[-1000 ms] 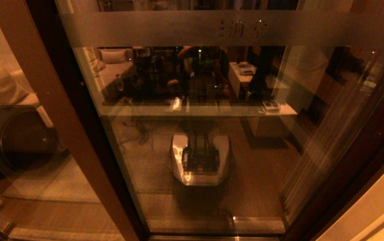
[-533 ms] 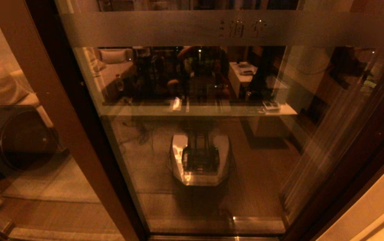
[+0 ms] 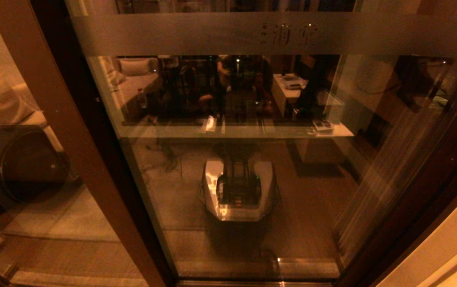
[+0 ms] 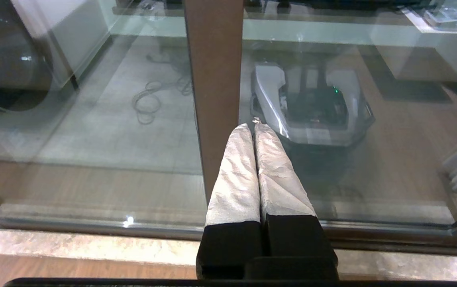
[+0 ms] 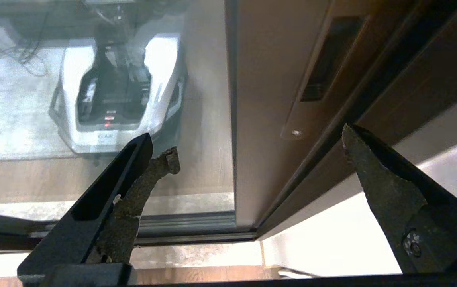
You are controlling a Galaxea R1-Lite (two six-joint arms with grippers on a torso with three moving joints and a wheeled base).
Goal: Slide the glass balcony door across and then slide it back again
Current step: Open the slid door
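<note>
The glass balcony door (image 3: 252,159) fills the space straight ahead, its frosted band (image 3: 276,34) running across near the top. Its recessed handle (image 5: 324,59) sits in the brown stile at the door's right edge, next to the dark outer frame (image 5: 403,79). The right gripper (image 5: 252,143) hangs near that stile with its jaws spread wide, holding nothing. The left gripper (image 4: 254,127), pressed closed and empty, points at another brown stile (image 4: 214,79) farther left. The robot's base (image 3: 238,191) is mirrored in the glass.
</note>
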